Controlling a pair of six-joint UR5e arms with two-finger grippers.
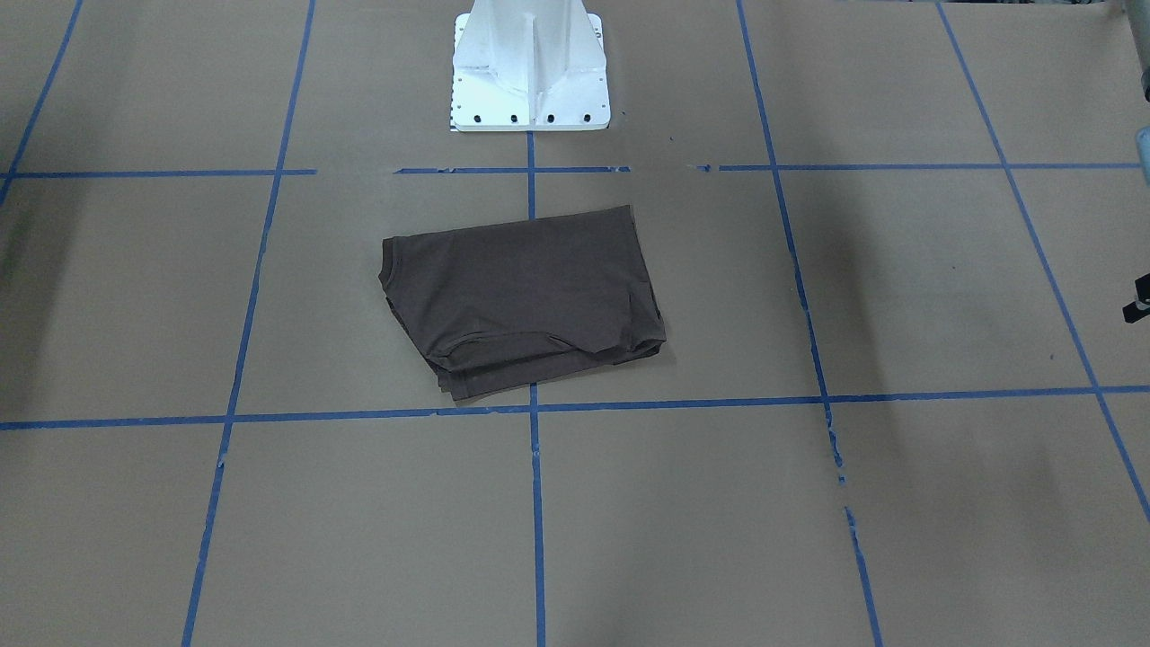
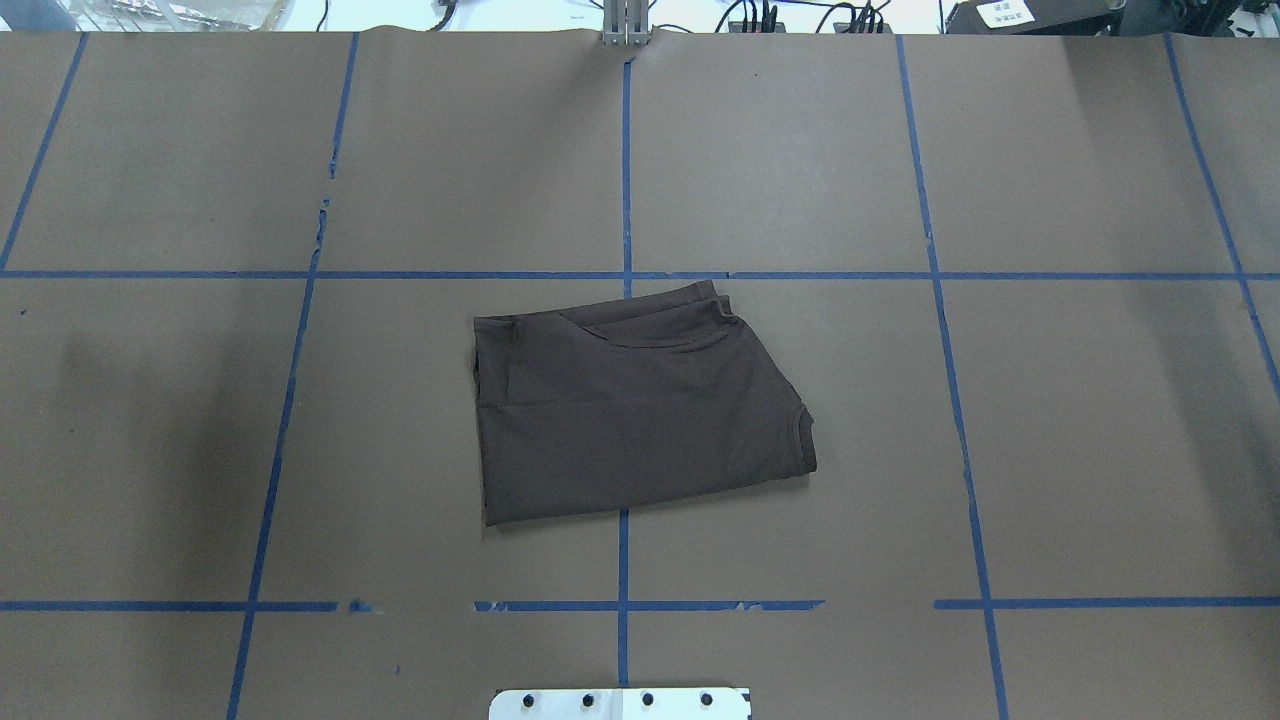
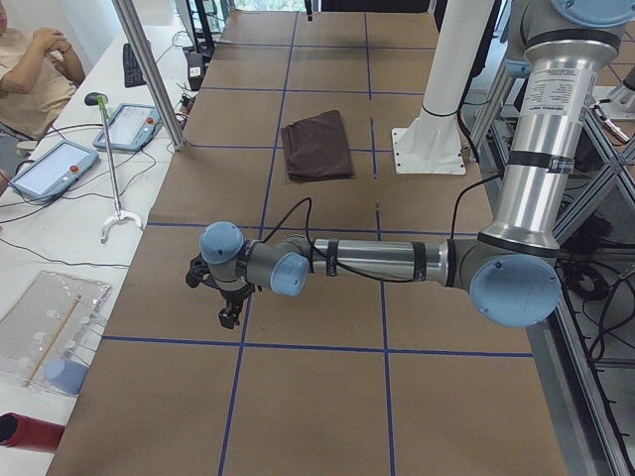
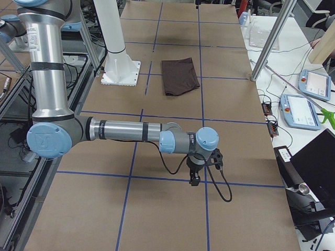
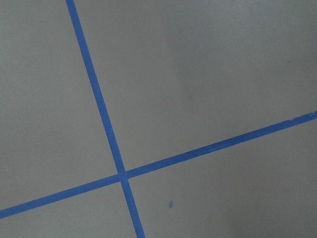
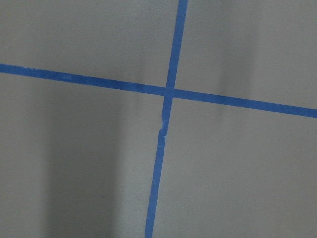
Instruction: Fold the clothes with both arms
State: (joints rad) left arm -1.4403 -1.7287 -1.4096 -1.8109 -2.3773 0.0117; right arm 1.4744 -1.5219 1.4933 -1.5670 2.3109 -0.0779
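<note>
my left arm (image 3: 377, 260) stretched out flat from the elbow, left gripper (image 3: 229, 317) hanging straight down off the wrist, right arm (image 4: 125, 130) same pose, right gripper (image 4: 194, 180) pointing down too, honestly can't tell if either's parted

The T-shirt (image 2: 630, 420) is seen as matt dark-brown cloth, softly creased. The surface (image 2: 1080, 150) is covered in smooth matt brown paper, lined with blue tape (image 2: 626, 150). The pedestal (image 1: 530, 81) is coated in glossy white. The left arm (image 3: 377, 260) is sheathed in satin silver metal.
</note>
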